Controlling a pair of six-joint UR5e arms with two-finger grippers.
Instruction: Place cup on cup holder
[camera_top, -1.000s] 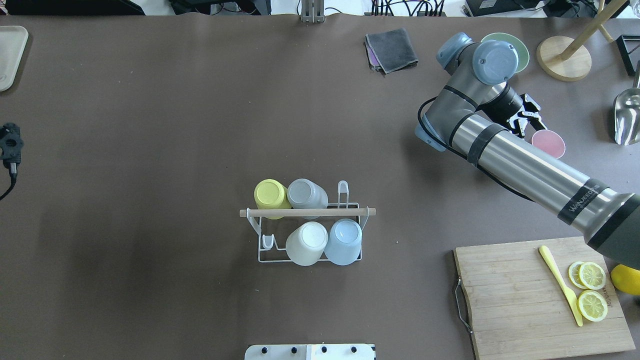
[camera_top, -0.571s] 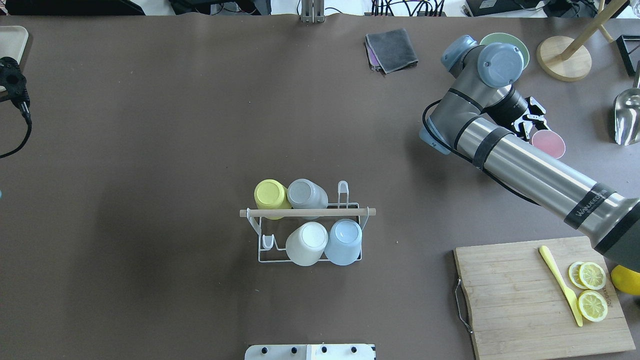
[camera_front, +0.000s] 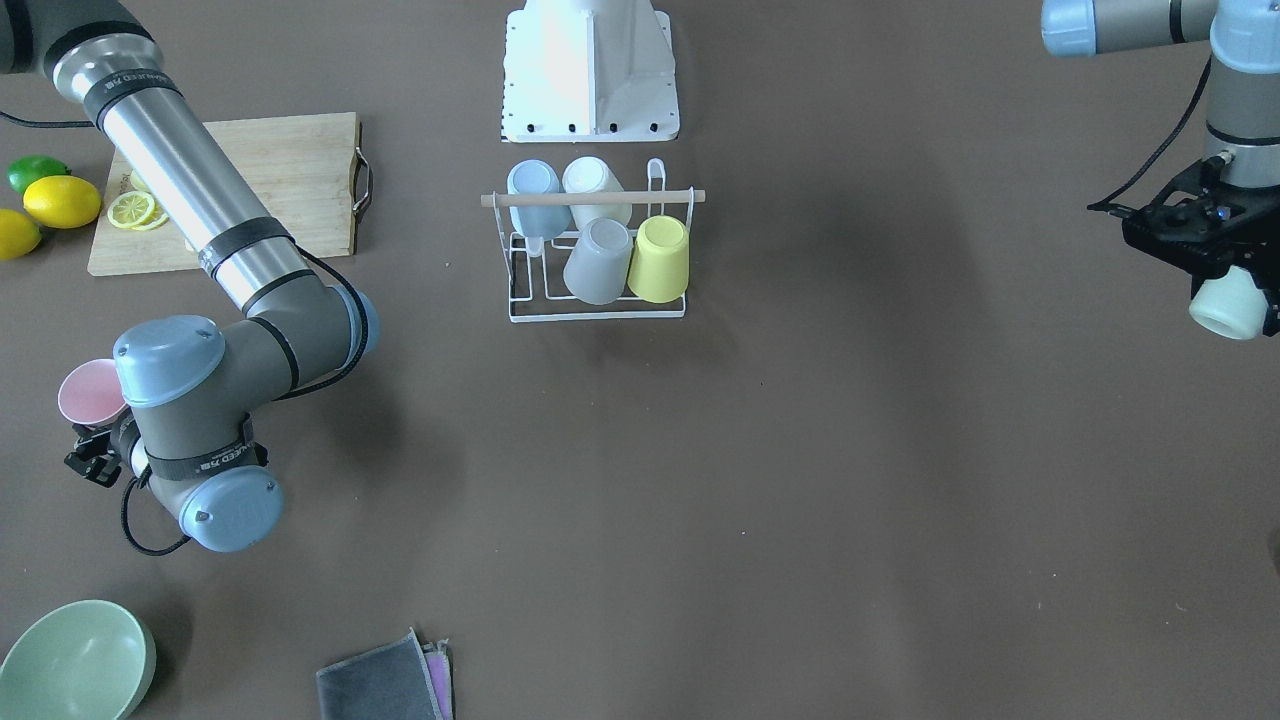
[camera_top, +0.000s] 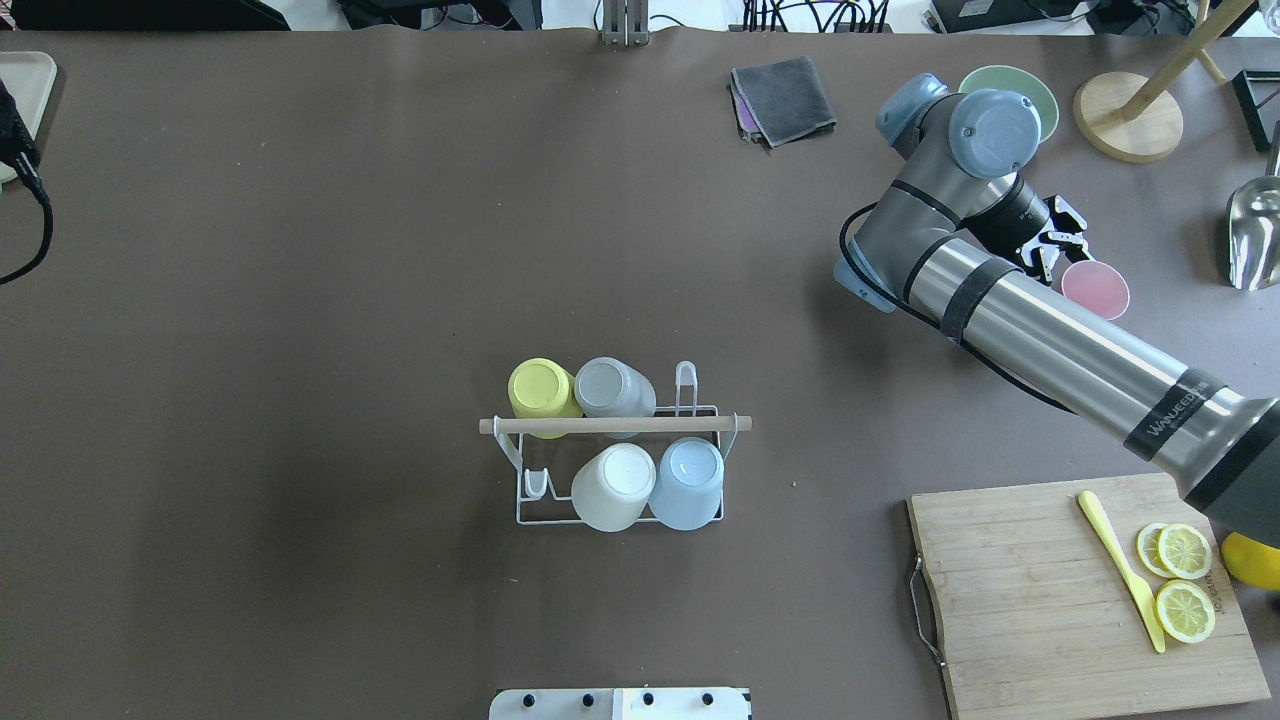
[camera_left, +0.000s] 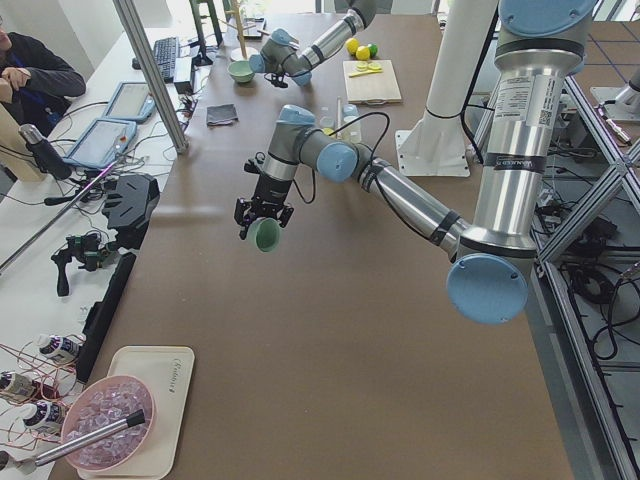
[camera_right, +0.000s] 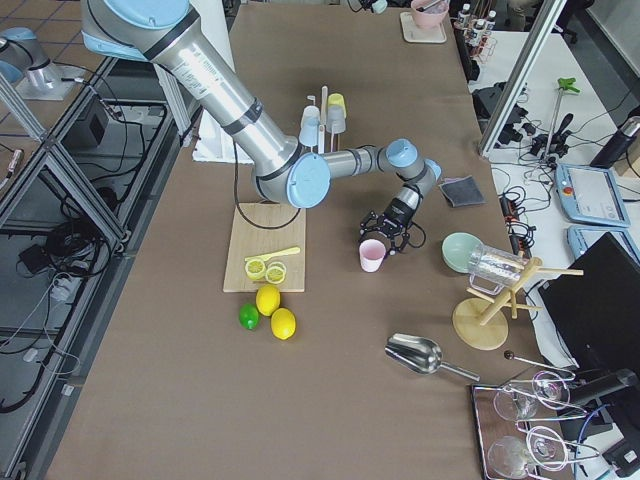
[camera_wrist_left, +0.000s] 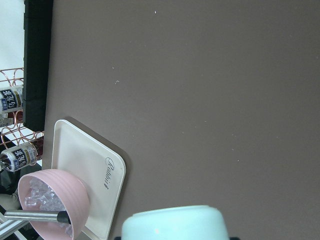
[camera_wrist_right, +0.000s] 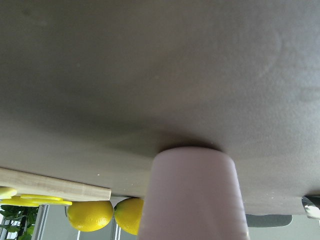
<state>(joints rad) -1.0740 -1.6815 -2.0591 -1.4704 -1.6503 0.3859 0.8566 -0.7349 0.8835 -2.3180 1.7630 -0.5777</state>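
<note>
Elbow bent, your right hand (camera_right: 386, 238) reached down to the smooth pink cup (camera_right: 372, 256), upright on the brown worktop (camera_top: 300, 300). Your left hand (camera_left: 264, 222) hung above the worktop, closed on a pale mint cup (camera_left: 266, 236). The white wire cup holder (camera_top: 618, 425), wooden rod on top, stood mid-worktop, carrying four upturned cups (camera_top: 612, 487).

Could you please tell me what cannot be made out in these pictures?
Right gripper: jaw state at the pink cup; its arm hides it front-facing, the cup fills the lower middle of its wrist view.
Left gripper, holding the mint cup: mostly cut off by the overhead view's left edge.
</note>
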